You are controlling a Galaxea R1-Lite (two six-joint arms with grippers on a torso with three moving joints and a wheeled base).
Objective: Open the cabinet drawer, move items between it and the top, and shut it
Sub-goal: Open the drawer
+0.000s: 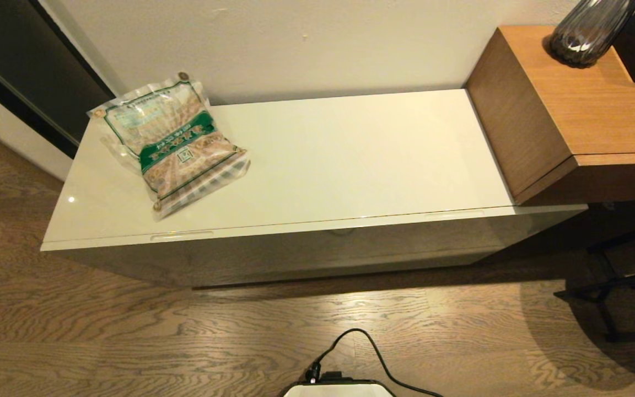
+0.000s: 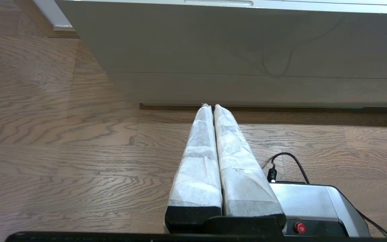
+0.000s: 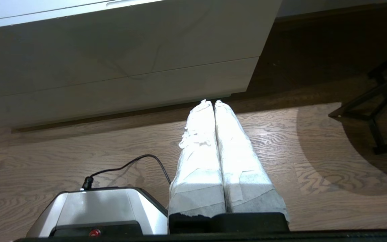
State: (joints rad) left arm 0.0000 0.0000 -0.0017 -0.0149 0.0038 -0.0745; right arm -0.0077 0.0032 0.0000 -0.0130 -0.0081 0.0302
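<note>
The clear bag of tan food with a green-and-white label [image 1: 173, 142] lies on the left end of the glossy cream top [image 1: 350, 160]. Below the top's front edge the cabinet drawer [image 1: 317, 245] is closed, its two slim handle recesses [image 1: 181, 236] [image 1: 455, 214] showing along the upper edge. The slippers are out of view. My left gripper [image 2: 211, 107] hangs low over the floor in front of the drawer front [image 2: 233, 37], shut and empty. My right gripper [image 3: 211, 102] is likewise low near the cabinet's right end [image 3: 123, 53], shut on nothing. Neither arm shows in the head view.
A taller brown wooden block [image 1: 571, 110] adjoins the cabinet's right end, with a dark glass vase [image 1: 587, 33] on it. A black chair frame [image 1: 615, 292] stands on the wooden floor at right. My base with its black cable [image 1: 361, 353] is in front of the cabinet.
</note>
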